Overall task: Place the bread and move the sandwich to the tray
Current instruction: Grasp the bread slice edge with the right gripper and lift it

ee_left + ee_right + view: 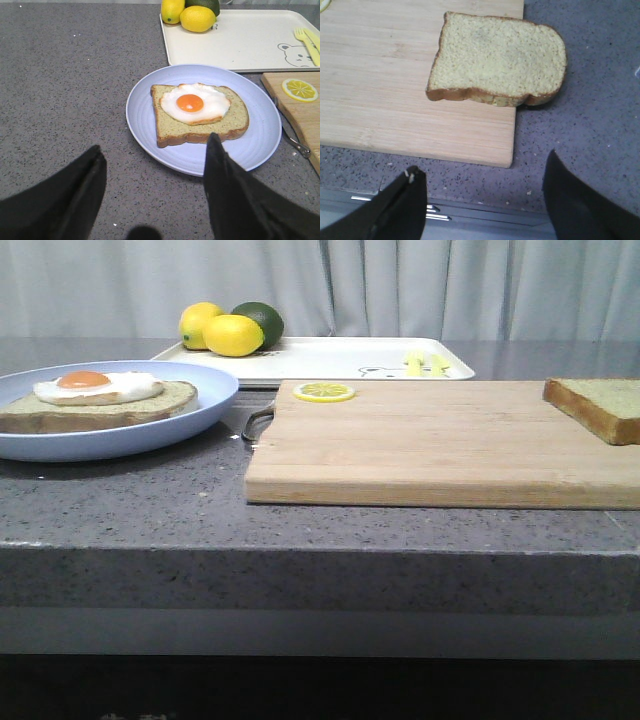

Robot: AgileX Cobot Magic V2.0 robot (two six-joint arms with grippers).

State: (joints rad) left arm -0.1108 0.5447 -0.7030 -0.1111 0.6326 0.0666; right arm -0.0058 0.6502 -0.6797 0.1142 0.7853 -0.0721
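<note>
Bread (497, 67) lying half off the cutting board's (395, 90) right edge, at three o'clock from the egg-topped sandwich (100, 400) on its blue plate (190, 415), both grippers (155, 165) (482, 185) spread wide, empty.

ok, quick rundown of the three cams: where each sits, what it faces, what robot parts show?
Front: low at the table edge, facing forward over the cutting board; no robot parts.
Left wrist: above the sandwich on its plate; open left tool shows.
Right wrist: above the bread overhanging the board edge; open right tool shows.
Shared: front and left wrist both see the tray.
</note>
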